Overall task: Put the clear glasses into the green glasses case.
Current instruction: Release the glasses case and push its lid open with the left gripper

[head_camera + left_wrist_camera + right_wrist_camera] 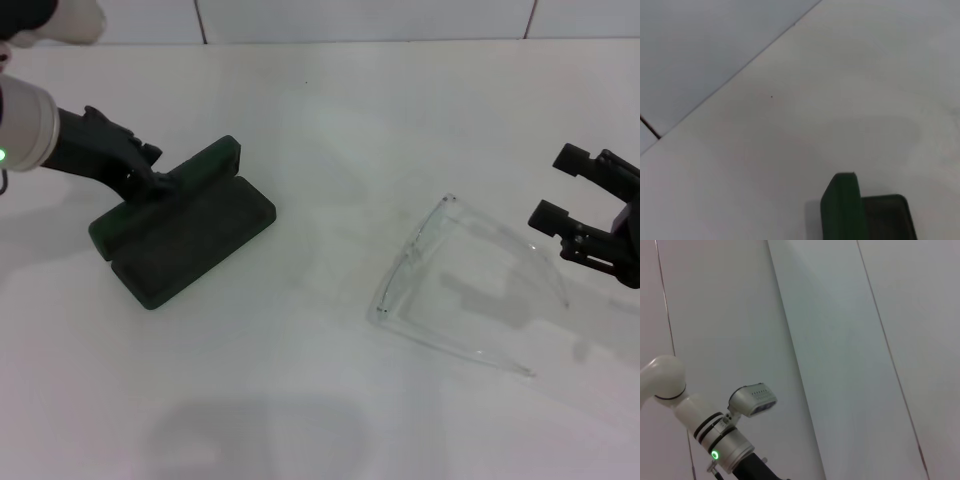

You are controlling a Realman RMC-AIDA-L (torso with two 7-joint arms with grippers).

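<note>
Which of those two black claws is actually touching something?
The left gripper, on the robot's left: it sits at the lid of the open green glasses case. The right gripper hangs apart from the clear glasses.

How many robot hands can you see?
2. The left gripper is at the green glasses case; the right gripper is beside the clear glasses.

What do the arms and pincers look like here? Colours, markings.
Left arm: glossy white-and-silver cylindrical shell with a small lit green indicator, ending in a matte black angular left pincer. The right wrist view shows black bands round its wrist and a grey box module. Right pincer: matte black, blocky finger pads. No lettering legible.
</note>
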